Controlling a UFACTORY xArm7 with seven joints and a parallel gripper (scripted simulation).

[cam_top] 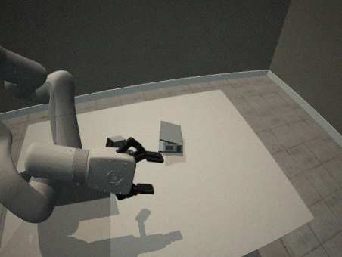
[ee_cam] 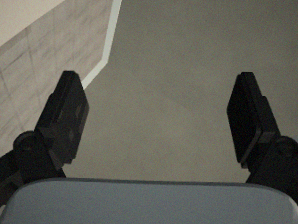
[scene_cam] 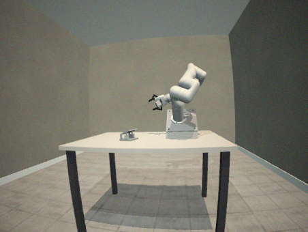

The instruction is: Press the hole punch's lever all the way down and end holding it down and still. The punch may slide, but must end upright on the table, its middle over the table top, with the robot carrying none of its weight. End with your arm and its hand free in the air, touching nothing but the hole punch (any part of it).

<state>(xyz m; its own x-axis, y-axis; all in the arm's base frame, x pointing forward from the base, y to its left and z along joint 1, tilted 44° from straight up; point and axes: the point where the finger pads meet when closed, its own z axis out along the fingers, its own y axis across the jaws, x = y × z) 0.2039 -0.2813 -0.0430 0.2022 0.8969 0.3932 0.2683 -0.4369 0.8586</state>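
Note:
The grey hole punch (cam_top: 171,138) stands upright on the white table top (cam_top: 181,162), its flat lever raised at a slant; it also shows in the exterior view (scene_cam: 129,135) near the table's left part. My gripper (cam_top: 150,172) is open and empty, held high in the air well above the table and apart from the punch. In the exterior view the gripper (scene_cam: 152,103) is up and to the right of the punch. The wrist view shows my two black fingers spread wide, facing wall and floor; the punch is not in it.
The robot's base (scene_cam: 182,127) stands at the table's back right. The table has dark legs, with tiled floor below. A skirting board (cam_top: 170,85) runs along the walls.

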